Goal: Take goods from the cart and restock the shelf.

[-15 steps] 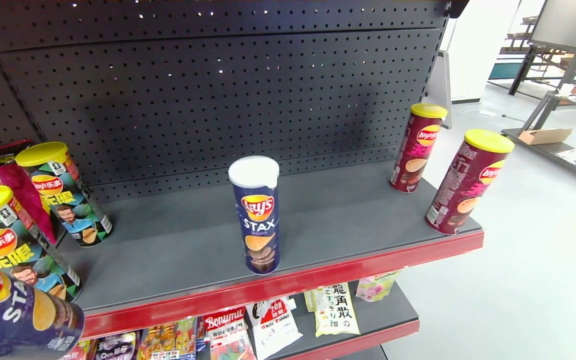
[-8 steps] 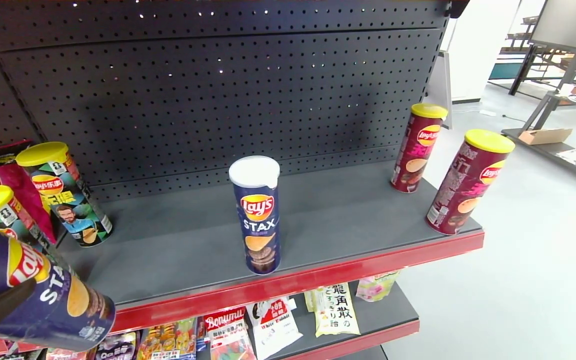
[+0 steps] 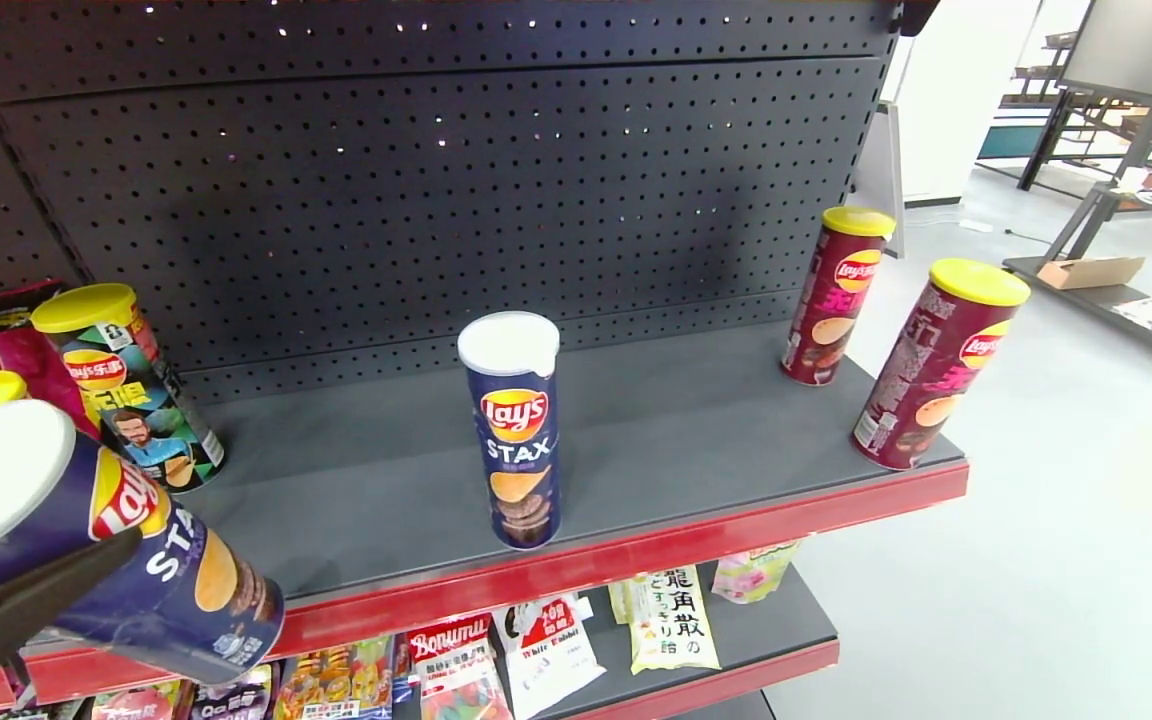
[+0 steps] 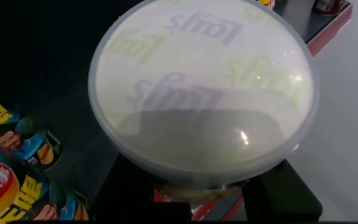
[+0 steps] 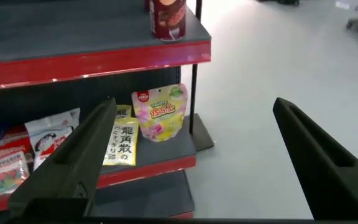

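Note:
My left gripper [image 3: 41,595] is shut on a dark blue chips can [image 3: 151,560] with a white lid, held tilted at the lower left, over the shelf's red front edge [image 3: 636,555]. In the left wrist view the can's lid [image 4: 204,93] sits close to the camera, above my left gripper [image 4: 204,190]. A matching blue can [image 3: 516,430] stands upright near the front of the grey shelf board [image 3: 676,440]. My right gripper [image 5: 194,155] is open and holds nothing, low beside the shelf unit.
Two maroon cans with yellow lids [image 3: 834,295] [image 3: 936,365] stand at the shelf's right end. Green-patterned cans [image 3: 126,385] crowd its left end. Bare board lies between them. Snack bags [image 3: 546,650] [image 5: 160,112] fill the lower shelf. A pegboard wall [image 3: 436,200] backs the shelf.
My left gripper has carried the blue can up and to the right, from the picture's lower left corner to the shelf's front edge. The cans on the shelf have not moved.

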{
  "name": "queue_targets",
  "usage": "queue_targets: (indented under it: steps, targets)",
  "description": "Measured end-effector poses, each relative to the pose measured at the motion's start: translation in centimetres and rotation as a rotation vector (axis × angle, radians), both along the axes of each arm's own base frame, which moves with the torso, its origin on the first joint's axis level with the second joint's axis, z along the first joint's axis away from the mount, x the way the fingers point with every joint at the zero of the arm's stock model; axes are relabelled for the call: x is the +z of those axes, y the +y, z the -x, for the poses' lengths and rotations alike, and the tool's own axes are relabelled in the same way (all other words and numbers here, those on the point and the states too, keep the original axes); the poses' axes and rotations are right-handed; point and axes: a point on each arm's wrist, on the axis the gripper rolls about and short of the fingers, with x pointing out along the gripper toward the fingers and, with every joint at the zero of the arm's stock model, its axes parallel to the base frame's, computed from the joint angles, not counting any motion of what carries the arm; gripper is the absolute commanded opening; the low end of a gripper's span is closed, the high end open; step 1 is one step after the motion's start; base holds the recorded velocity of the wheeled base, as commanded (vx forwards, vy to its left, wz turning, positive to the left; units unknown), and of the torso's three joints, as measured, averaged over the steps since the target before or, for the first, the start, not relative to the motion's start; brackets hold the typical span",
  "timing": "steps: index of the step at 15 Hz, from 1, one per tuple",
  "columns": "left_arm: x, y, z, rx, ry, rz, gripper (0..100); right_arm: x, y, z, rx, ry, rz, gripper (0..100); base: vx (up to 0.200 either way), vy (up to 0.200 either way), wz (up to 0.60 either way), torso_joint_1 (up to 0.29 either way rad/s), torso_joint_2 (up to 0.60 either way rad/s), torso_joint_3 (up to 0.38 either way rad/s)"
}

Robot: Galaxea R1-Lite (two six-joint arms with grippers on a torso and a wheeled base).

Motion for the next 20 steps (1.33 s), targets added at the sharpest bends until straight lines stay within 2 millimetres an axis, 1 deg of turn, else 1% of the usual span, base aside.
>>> queue_targets:
  steps: [1,3,7,11,14,18,20]
  targets:
    - [-0.1,-0.1,-0.3,-0.012,0.007,0.001,0,-0.5,-0.1,0.0,-0.028,0.04,-0.037,100,0.0,0.0,0.0,0.0,0.0,0.0]
    - [0.0,-0.4,-0.9,-0.04,0.004,0.006,0,-0.6,-0.1,0.0,-0.022,0.048,-0.027,100,0.0,0.0,0.0,0.0,0.0,0.0]
    - [0.1,-0.8,-2.3,-0.076,0.009,0.017,0,-0.6,-0.1,0.4,0.023,-0.008,-0.023,100,0.0,0.0,0.0,0.0,0.0,0.0]
    - [0.5,-1.1,-4.7,-0.084,-0.021,0.019,0,-0.7,-0.1,0.6,0.028,-0.025,-0.024,100,0.0,0.0,0.0,0.0,0.0,0.0]
    - [0.4,-1.5,-6.3,-0.098,0.002,0.026,0,-0.7,-0.1,0.6,0.029,-0.026,-0.024,100,0.0,0.0,0.0,0.0,0.0,0.0]
    - [0.7,-2.5,-8.4,-0.136,0.045,0.059,0,-0.7,-0.1,0.6,0.029,-0.027,-0.024,100,0.0,0.0,0.0,0.0,0.0,0.0]
    - [0.8,-2.9,-10.0,-0.14,0.007,0.063,0,-0.7,-0.1,0.6,0.029,-0.028,-0.024,100,0.0,0.0,0.0,0.0,0.0,0.0]
